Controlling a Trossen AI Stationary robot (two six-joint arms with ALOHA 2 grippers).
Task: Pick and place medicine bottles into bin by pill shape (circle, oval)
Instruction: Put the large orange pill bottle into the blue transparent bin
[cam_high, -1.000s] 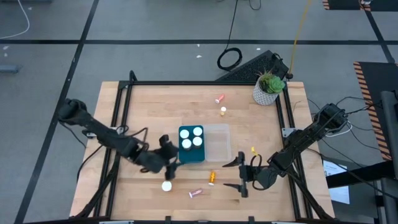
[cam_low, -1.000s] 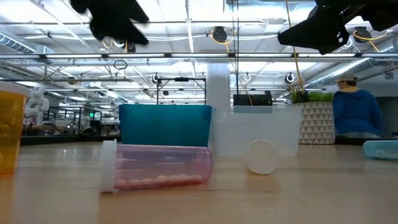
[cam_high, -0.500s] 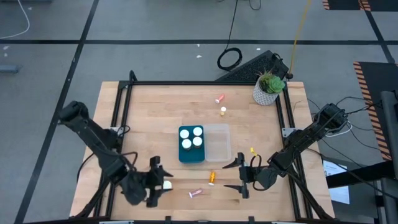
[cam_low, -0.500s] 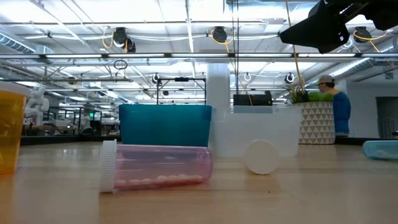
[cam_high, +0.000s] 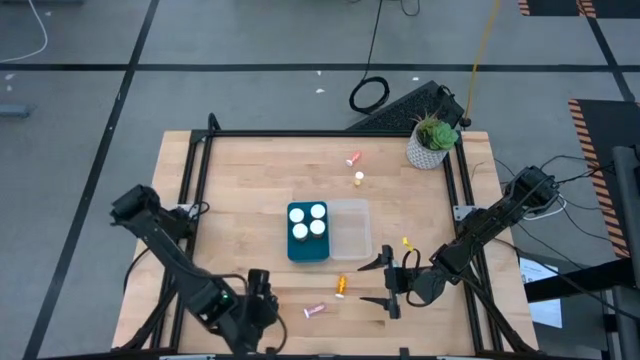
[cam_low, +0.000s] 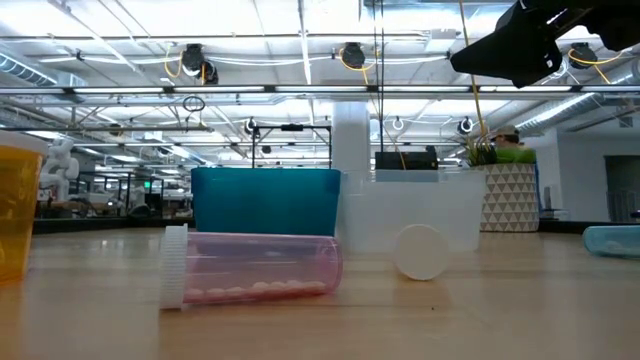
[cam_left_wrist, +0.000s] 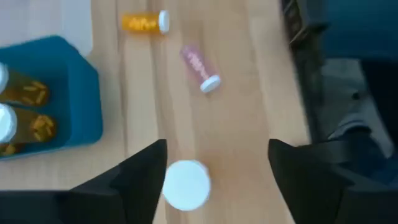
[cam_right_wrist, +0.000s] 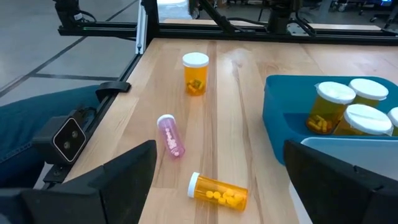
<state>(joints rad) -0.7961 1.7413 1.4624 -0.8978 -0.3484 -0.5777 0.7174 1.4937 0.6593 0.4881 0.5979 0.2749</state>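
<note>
An amber medicine bottle with a white cap (cam_left_wrist: 185, 185) stands upright (cam_right_wrist: 195, 73) near the table's front edge. My left gripper (cam_left_wrist: 217, 144) hangs open above it and hides it in the high view (cam_high: 262, 298). A pink bottle (cam_high: 314, 311) and an amber bottle (cam_high: 341, 286) lie on their sides nearby. The teal bin (cam_high: 307, 232) holds four amber bottles standing upright; the clear bin (cam_high: 350, 228) stands against its right side. My right gripper (cam_high: 372, 281) waits open, right of the lying amber bottle.
Two more small bottles (cam_high: 353, 158) (cam_high: 359, 179) lie on the far part of the table, and a small yellow tag is on my right gripper's cable. A potted plant (cam_high: 432, 140) stands at the far right corner. A black frame rail (cam_high: 190, 180) runs along the table's edges.
My left gripper has swung from beside the teal bin's left side toward the table's near edge. It now hangs over the upright white-capped bottle, which was in plain sight in the high view a second ago.
</note>
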